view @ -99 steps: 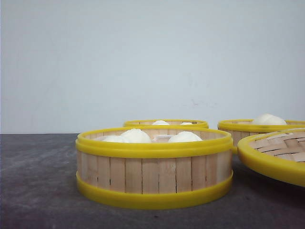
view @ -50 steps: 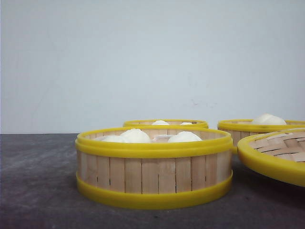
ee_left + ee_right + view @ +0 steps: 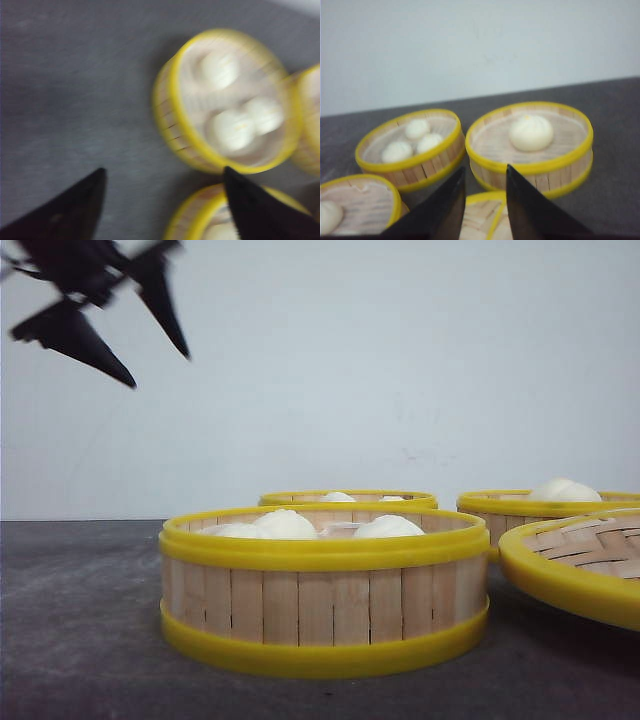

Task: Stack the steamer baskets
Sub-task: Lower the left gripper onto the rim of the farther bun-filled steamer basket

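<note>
My left end effector (image 3: 150, 355) hangs high over the worktop (image 3: 70, 620) at far left, fingers spread wide, holding nothing. Three baskets sit apart, unstacked: a near basket (image 3: 325, 590) in the middle, one behind it (image 3: 347, 499), one at back right (image 3: 545, 505), each holding white buns (image 3: 285, 525). A woven lid (image 3: 575, 560) lies at near right. The baskets look light and stiff, the yellow rings glossy — perhaps slippery — so I would grip across a wall below the top ring. My right end effector (image 3: 485, 185) is empty, fingers slightly parted.
</note>
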Available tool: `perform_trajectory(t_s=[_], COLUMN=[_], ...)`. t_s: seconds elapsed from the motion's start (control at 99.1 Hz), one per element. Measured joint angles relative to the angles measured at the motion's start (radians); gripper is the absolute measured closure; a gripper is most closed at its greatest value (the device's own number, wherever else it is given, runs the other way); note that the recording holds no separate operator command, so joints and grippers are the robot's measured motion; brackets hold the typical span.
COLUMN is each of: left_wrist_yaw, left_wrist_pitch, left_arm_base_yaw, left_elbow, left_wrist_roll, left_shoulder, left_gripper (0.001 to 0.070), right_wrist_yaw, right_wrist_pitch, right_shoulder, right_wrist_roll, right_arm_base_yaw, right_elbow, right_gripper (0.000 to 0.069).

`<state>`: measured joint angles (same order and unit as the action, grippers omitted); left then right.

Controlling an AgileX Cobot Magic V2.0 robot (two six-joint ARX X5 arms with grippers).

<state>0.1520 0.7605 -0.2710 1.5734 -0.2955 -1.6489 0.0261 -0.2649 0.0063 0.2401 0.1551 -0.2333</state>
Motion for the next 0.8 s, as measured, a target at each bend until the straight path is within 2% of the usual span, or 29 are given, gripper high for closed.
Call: perform_trajectory(t_s=[0.071,0.151,0.293,0.484,0.545,0.646,0.797], left_wrist_yaw=[-0.019,-0.010,0.037,0.046,0.038,0.005,0.003], left_wrist_pitch=[0.105,0.172,0.275,0.381,0.385,0.380,0.360], left_arm_base_yaw=[-0.037,-0.059,-0.063,-0.064,-0.071,-0.085,-0.092], left_elbow=[0.144,0.292,0.513,0.667,0.678,0.678,0.685], left_wrist_roll=[0.050,0.068,0.054,0.006,0.003,0.002,-0.005], left_shoulder=[-0.106,-0.216,-0.391,-0.586,-0.621,-0.651,-0.679], left_gripper=[0.0115,0.0072,0.0060,0.0074,0.0089,0.0172,0.0291], right_wrist_yaw=[0.000,0.000,0.000,0.000,0.000,0.000,0.000], right_wrist_pitch=[0.012,0.012,0.012,0.011,0.011,0.011,0.010], right_shoulder=[0.000,0.000,0.000,0.000,0.000,0.000,0.000], right_wrist_roll=[0.000,0.000,0.000,0.000,0.000,0.000,0.000], right_arm_base_yaw=[0.000,0.000,0.000,0.000,0.000,0.000,0.000], right_elbow=[0.000,0.000,0.000,0.000,0.000,0.000,0.000], right_gripper=[0.0544,0.0544,0.0544,0.0544,0.0544,0.0544,0.0544])
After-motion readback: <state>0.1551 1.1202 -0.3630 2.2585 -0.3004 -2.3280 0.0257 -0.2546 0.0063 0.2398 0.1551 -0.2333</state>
